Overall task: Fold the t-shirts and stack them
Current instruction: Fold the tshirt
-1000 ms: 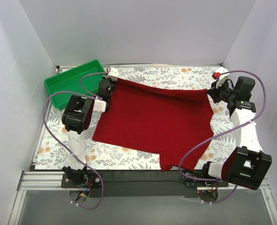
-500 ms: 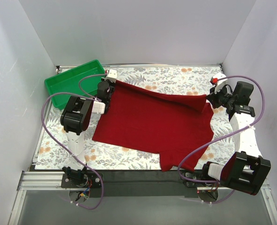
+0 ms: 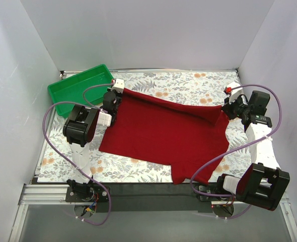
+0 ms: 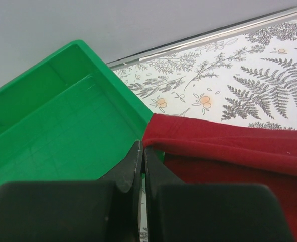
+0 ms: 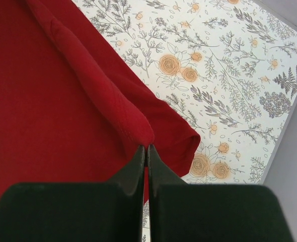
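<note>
The dark red t-shirt point(image 3: 163, 133) lies spread across the floral table, its far edge lifted off the cloth. My left gripper point(image 3: 119, 92) is shut on the shirt's far left corner point(image 4: 161, 132), just beside the green tray. My right gripper point(image 3: 225, 107) is shut on the shirt's far right corner point(image 5: 138, 132), held above the table. The lifted edge runs as a rolled hem between both grippers. A sleeve point(image 3: 191, 174) hangs toward the near edge.
The green plastic tray point(image 3: 73, 93) stands at the far left corner, and shows in the left wrist view point(image 4: 63, 121). Floral tablecloth point(image 3: 189, 83) shows beyond the shirt. White walls close in on three sides. Purple cables loop by both arms.
Both grippers have carried the shirt's far edge toward the near side, the right one more, so the far edge now lies lower over the shirt's body.
</note>
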{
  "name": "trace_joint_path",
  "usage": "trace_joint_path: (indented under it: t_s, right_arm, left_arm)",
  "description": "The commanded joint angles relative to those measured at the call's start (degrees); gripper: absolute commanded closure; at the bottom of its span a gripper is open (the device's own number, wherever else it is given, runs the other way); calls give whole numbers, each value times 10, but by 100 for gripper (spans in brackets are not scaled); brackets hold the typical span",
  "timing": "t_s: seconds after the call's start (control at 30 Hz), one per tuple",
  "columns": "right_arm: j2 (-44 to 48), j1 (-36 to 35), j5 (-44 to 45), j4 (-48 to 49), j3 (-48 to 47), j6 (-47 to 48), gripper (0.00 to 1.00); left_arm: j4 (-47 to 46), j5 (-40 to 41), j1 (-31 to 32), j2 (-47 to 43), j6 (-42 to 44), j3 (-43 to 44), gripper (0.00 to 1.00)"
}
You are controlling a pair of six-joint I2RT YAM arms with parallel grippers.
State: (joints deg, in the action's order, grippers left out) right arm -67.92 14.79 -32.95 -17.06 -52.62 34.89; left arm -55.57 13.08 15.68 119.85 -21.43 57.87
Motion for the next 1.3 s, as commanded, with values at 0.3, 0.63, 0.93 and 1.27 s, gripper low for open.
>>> trace_joint_path:
  t_s: [0.3, 0.63, 0.93, 1.27]
  right_arm:
    - [21, 3, -20, 8, 11, 11, 99]
    - [30, 3, -24, -4, 26, 22, 99]
    - [31, 3, -20, -3, 30, 23, 99]
    - [21, 3, -60, -11, 48, 15, 99]
  left_arm:
    - [-17, 11, -6, -52, -5, -22, 100]
    - [-15, 12, -6, -57, -8, -32, 100]
    - [-10, 12, -6, -66, -15, -46, 100]
    - [20, 14, -6, -87, -33, -64, 97]
